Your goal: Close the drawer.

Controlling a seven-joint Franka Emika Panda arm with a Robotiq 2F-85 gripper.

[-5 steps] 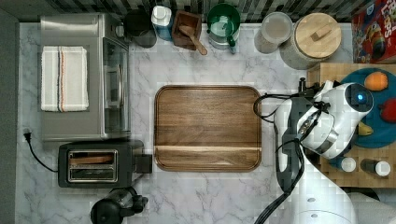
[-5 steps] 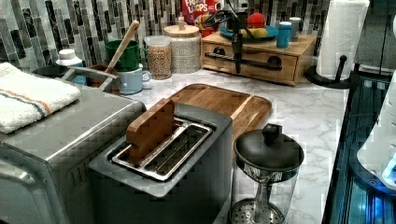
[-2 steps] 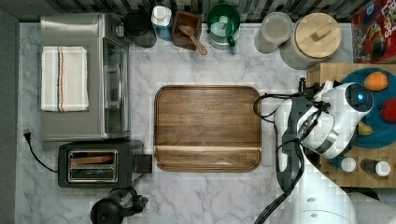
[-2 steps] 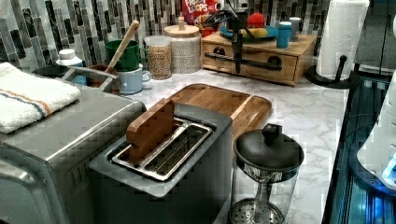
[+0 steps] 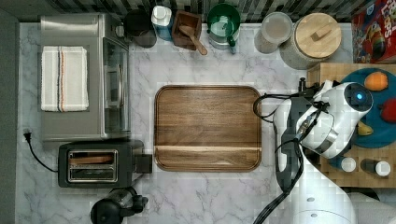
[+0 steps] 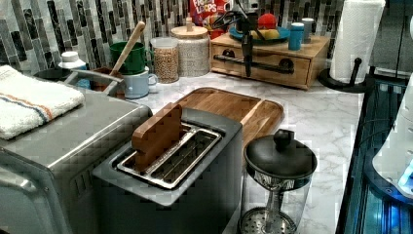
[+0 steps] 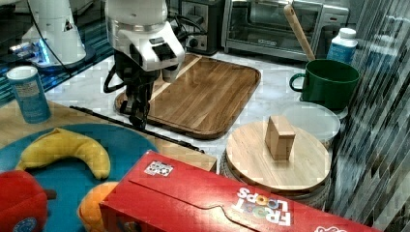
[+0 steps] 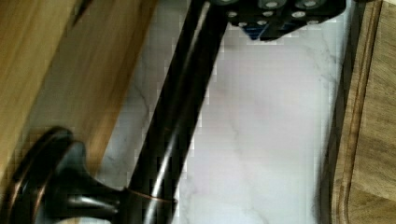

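Note:
The drawer [image 6: 271, 69] is the light-wood front of the low box at the back of the left view, and it sits flush with the box face. A dark bar handle [image 6: 272, 65] runs along it. My gripper [image 6: 248, 72] hangs down right in front of that handle, shut, with nothing between its fingers. In the right view the gripper [image 7: 138, 122] points down at the handle bar [image 7: 167, 137] beside the box edge. The wrist view has the handle bar [image 8: 180, 116] and its round mount [image 8: 42, 186] against the wood front [image 8: 98, 65], with the fingertips [image 8: 285, 11] on the counter side.
A walnut tray [image 5: 208, 127] lies on the marble counter just left of my arm [image 5: 327, 121] in the top view. A blue plate with fruit [image 5: 373, 107] and small jars sit on the box top. Toaster [image 5: 100, 164], oven [image 5: 84, 77], canisters and mugs line the edges.

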